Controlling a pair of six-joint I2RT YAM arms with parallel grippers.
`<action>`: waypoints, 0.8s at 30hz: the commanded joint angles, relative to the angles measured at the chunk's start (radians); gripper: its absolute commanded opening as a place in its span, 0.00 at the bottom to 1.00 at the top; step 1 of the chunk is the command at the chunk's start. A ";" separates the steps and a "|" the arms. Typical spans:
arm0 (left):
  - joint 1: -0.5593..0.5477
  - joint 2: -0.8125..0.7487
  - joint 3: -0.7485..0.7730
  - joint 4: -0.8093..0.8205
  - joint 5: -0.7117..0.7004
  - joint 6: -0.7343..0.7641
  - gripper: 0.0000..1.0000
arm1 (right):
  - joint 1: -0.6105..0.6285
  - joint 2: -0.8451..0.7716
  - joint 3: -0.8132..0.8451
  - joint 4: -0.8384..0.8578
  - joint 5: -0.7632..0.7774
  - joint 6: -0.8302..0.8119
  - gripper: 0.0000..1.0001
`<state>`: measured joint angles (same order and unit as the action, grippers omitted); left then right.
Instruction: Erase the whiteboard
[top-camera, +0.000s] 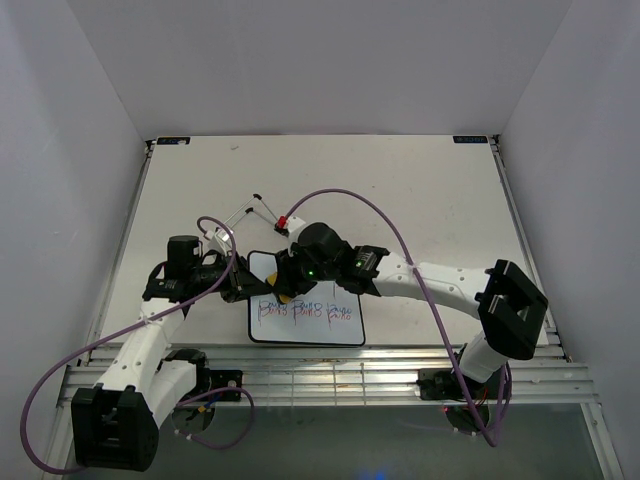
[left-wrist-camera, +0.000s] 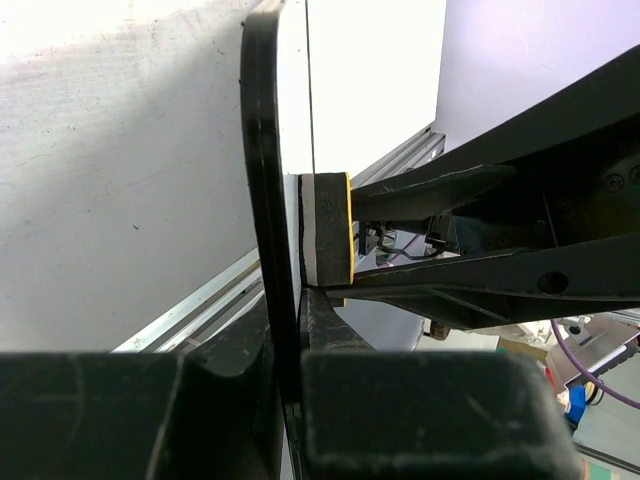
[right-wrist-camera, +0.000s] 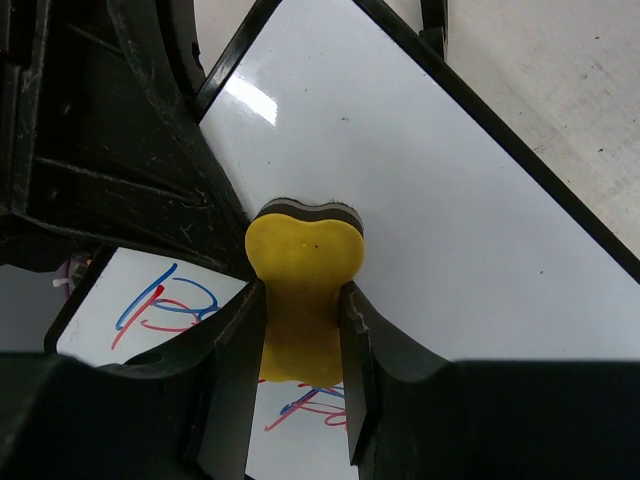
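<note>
The whiteboard (top-camera: 300, 332) is held up near the table's front edge, with red-and-blue handwriting (top-camera: 305, 310) across its near half. My left gripper (top-camera: 240, 284) is shut on the board's left black frame (left-wrist-camera: 262, 200), which shows edge-on in the left wrist view. My right gripper (top-camera: 290, 288) is shut on the yellow bone-shaped eraser (right-wrist-camera: 303, 280) and holds it against the white face (right-wrist-camera: 430, 200), just beyond the writing (right-wrist-camera: 160, 310). The eraser also shows in the left wrist view (left-wrist-camera: 330, 230), touching the board.
A thin white folded rod object lies just behind the board. Purple cables (top-camera: 370, 205) loop over the table. Aluminium rails (top-camera: 330, 365) run along the near edge. White walls enclose the table.
</note>
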<state>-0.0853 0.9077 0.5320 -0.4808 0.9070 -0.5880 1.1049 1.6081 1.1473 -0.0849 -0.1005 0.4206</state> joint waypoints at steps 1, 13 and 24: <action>-0.021 -0.043 0.033 0.159 0.073 0.056 0.00 | 0.027 0.032 -0.029 -0.059 -0.008 0.035 0.29; -0.021 -0.049 0.029 0.163 0.081 0.056 0.00 | -0.097 -0.020 -0.213 -0.058 0.064 0.044 0.29; -0.019 -0.043 0.029 0.165 0.081 0.053 0.00 | -0.180 -0.082 -0.297 -0.038 0.020 0.040 0.28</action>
<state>-0.0895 0.9077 0.5320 -0.4644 0.8989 -0.6037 0.9165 1.5036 0.8886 -0.0212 -0.0834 0.4763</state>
